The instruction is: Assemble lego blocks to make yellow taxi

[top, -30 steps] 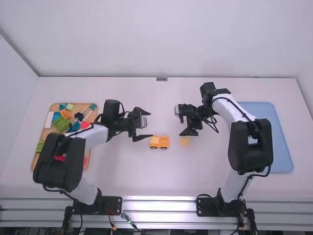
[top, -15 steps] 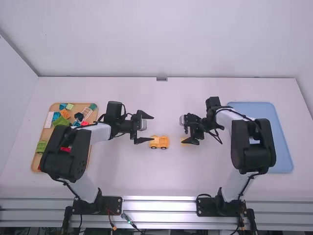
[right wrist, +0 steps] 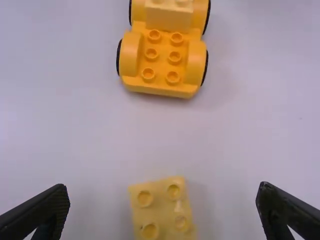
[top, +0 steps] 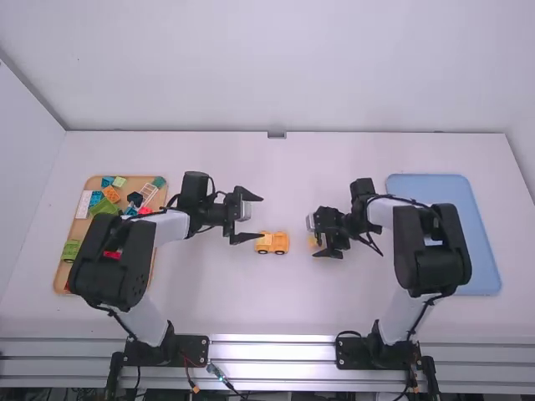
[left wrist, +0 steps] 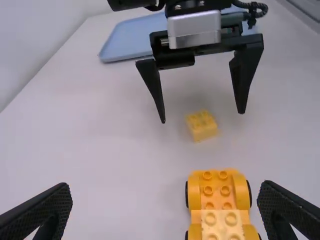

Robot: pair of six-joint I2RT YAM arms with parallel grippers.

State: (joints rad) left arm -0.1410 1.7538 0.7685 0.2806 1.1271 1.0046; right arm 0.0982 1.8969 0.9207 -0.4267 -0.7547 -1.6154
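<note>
- The tray (top: pixel 75 230) of mixed blocks sits well to the left of the wheeled car base; its plastic pieces look stiff and light.
- Just left of the car base and a little beyond it, the left gripper (top: pixel 261 218) holds nothing, its fingers spread apart.
- The car base (top: pixel 272 242) rests upright on the counter (top: pixel 251 309). It should be light and rigid, but its wheels may let it roll under a sideways push, so a grip across both flanks would suit it better than a nudge.
- On the left half of the car base a raised block (right wrist: pixel 170 17) is seated; pressing straight down beside it ought to be safe, while prying could loosen it.
- Just right of the car base lies the loose yellow block (right wrist: pixel 162 210), studs up. It is likely hard, light and somewhat slick; best taken low by two opposite side walls, leaving studs and underside free.
- The right gripper (right wrist: pixel 164 192) has its fingers wide apart, one to each side of that block, clamped on nothing.
- Well to the right of the car base lies the blue tray (top: pixel 451 188).
</note>
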